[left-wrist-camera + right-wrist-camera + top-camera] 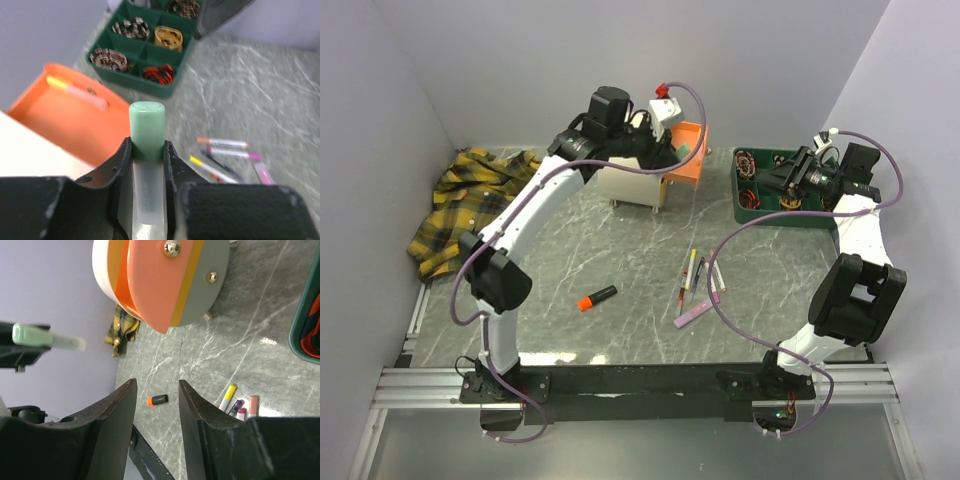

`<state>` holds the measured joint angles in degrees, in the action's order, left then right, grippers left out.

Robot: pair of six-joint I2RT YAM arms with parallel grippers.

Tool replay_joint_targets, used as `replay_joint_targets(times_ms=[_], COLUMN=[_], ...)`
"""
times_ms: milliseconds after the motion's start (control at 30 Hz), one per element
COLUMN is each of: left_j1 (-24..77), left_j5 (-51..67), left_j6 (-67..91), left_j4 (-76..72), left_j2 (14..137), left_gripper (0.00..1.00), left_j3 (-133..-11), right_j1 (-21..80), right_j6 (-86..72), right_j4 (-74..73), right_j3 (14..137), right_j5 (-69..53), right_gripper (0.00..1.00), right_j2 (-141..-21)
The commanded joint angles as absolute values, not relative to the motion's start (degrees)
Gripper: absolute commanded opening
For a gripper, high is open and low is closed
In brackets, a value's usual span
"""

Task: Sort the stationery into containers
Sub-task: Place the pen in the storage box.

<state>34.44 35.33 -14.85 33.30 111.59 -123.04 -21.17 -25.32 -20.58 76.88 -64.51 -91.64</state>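
Note:
My left gripper [665, 150] is shut on a green-capped highlighter [147, 130], held just above the near edge of the open orange drawer [60, 120] of the cream cabinet [635, 182]. A pink-and-yellow pen [77, 92] lies in the drawer. My right gripper [778, 180] is open and empty, hovering over the dark green tray [780, 218]. A black-and-orange highlighter [597, 297] lies on the table at front left. Several thin pens [700, 272] and a pink highlighter [690, 316] lie at centre. The grey tin is out of view.
The yellow-black plaid cloth [470, 205] lies bunched at the far left by the wall. The tray's compartments hold coiled bands [160, 72]. Grey walls enclose the table on three sides. The arms' mounting rail [620, 380] runs along the near edge.

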Motion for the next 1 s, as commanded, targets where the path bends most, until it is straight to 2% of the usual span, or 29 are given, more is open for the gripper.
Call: replay_joint_targets(times_ms=[0,167,433,500,533,567,667,767,967], left_j1=[34.5,34.5,35.1,35.2,35.3,35.5,35.8,35.9,35.9], left_j5=[37.7,35.3,27.7,25.8,24.9,23.7,20.5,18.0,13.0], left_j6=[-8.2,-5.8,-6.9,-7.4,-7.4,-7.1,-7.4,-7.8,-9.3], left_j4=[18.3,10.3,3.3,2.6,1.8,1.1,-1.0,-2.4,-0.2], left_j2=[115.9,120.8,126.6,127.6,127.9,128.1,128.5,128.2,120.4], left_gripper=[0.07,0.15,0.18,0.25,0.33,0.53,0.66,0.74,0.8], left_j3=[-126.0,-129.9,-132.7,-132.8,-132.8,-132.7,-132.9,-134.3,-132.3], right_j1=[-21.9,-22.1,-22.2,-22.3,-22.4,-22.4,-22.6,-22.7,-22.9], right_j6=[-23.7,-24.1,-24.0,-23.9,-23.8,-23.9,-24.0,-24.1,-23.7], right_j4=[-20.2,-19.9,-19.9,-19.9,-19.9,-19.9,-19.9,-19.7,-19.7], right_j3=[77.6,77.5,77.0,76.6,76.6,76.6,76.6,76.8,76.1], right_j5=[-64.3,-64.5,-64.7,-64.7,-64.7,-64.8,-64.8,-64.8,-64.9], right_gripper=[0.47,0.47,0.47,0.47,0.47,0.47,0.47,0.47,0.47], right_j2=[-89.5,-89.7,-89.8,-89.8,-89.8,-89.8,-89.9,-89.9,-89.7])
